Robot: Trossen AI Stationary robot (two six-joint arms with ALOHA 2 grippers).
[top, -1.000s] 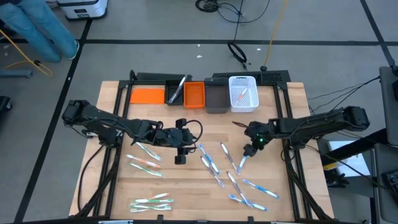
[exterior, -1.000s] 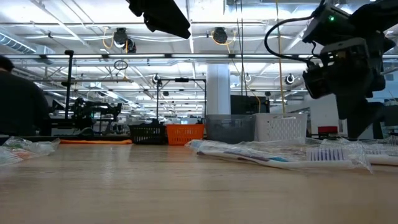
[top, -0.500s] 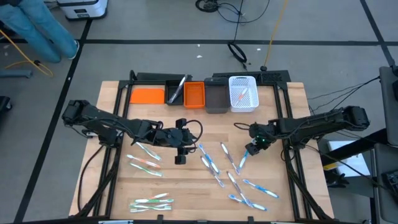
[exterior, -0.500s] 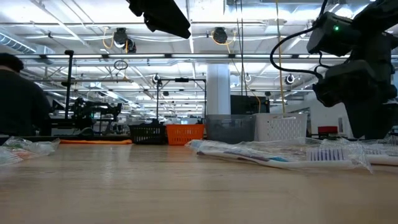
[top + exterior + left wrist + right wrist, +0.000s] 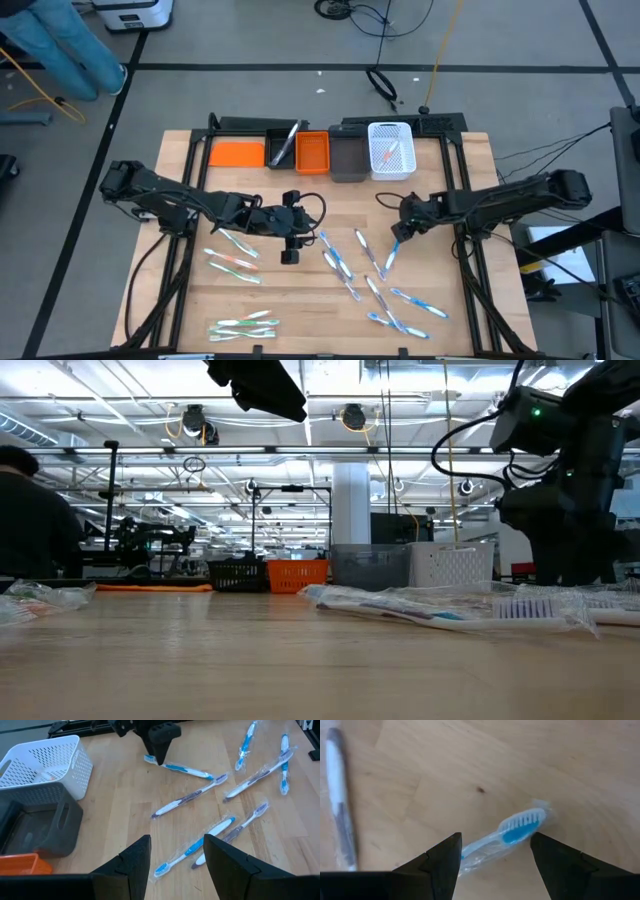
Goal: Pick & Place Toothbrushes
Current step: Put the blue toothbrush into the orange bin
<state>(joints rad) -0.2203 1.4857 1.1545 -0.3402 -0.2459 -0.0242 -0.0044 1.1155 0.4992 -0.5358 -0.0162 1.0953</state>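
Several wrapped toothbrushes lie flat on the wooden table (image 5: 300,300): some at the left (image 5: 232,264), some at the near edge (image 5: 243,325), more at centre and right (image 5: 372,290). My right gripper (image 5: 397,236) points steeply down, open, over a blue-and-white toothbrush (image 5: 512,834); that brush's head end lies between the fingers (image 5: 442,862), and I cannot tell whether they touch it. My left gripper (image 5: 290,250) hangs open above the table's middle (image 5: 175,870), holding nothing.
Along the far edge stand an orange flat piece (image 5: 236,153), a black bin (image 5: 281,148), an orange bin (image 5: 312,152), a grey bin (image 5: 348,160) and a white basket (image 5: 391,150). A grey-and-white toothbrush (image 5: 340,805) lies beside my right gripper. Bare wood lies between the toothbrush groups.
My right gripper has tipped further downward and rolled at the wrist over the blue-and-white toothbrush, staying open and shifting several centimetres. The toothbrushes have not moved.
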